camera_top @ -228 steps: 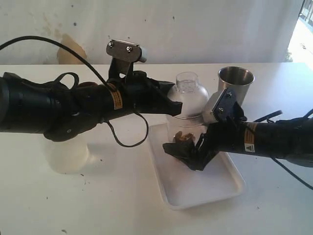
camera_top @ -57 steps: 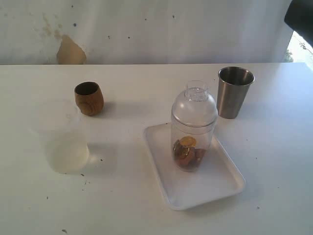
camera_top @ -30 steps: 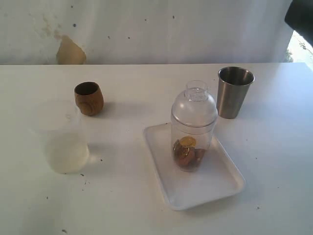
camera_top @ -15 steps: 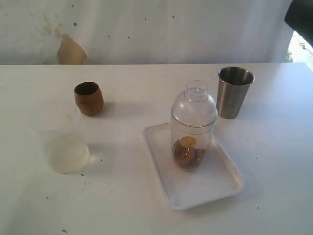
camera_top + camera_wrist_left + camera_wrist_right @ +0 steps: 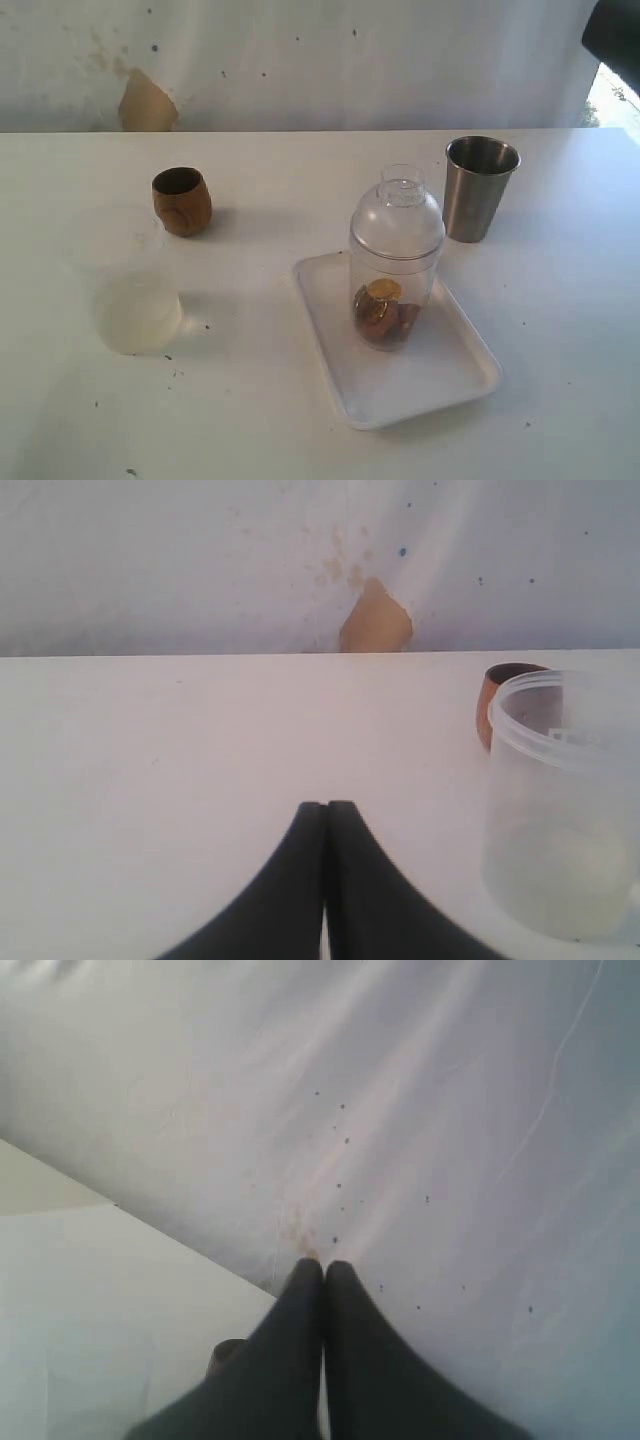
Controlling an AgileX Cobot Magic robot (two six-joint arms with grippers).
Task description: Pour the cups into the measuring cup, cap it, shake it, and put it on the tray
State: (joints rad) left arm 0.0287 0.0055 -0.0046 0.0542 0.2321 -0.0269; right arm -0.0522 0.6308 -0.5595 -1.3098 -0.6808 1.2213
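Observation:
The clear measuring cup (image 5: 393, 300) stands upright on the white tray (image 5: 455, 380), with brown and gold pieces at its bottom. The domed cap (image 5: 398, 215) sits on top of it. The brown wooden cup (image 5: 182, 200) stands at the left back, and the steel tumbler (image 5: 480, 187) at the right back. Only my right gripper shows in the exterior view, at the top right corner. My left gripper (image 5: 326, 805) is shut and empty above the table, beside the frosted cup (image 5: 560, 800), with the wooden cup (image 5: 492, 702) behind it. My right gripper (image 5: 324, 1264) is shut and empty, facing the white wall.
A frosted translucent plastic cup (image 5: 130, 290) stands at the front left. A dark part of an arm (image 5: 612, 35) shows at the top right corner. A white wall with a tan patch (image 5: 146, 100) runs along the table's far edge.
Since 7.6 s ago both arms have left the capped measuring cup and the left has withdrawn from the exterior view, while the right still shows at its top right corner. Over the last two seconds nothing on the table has moved.

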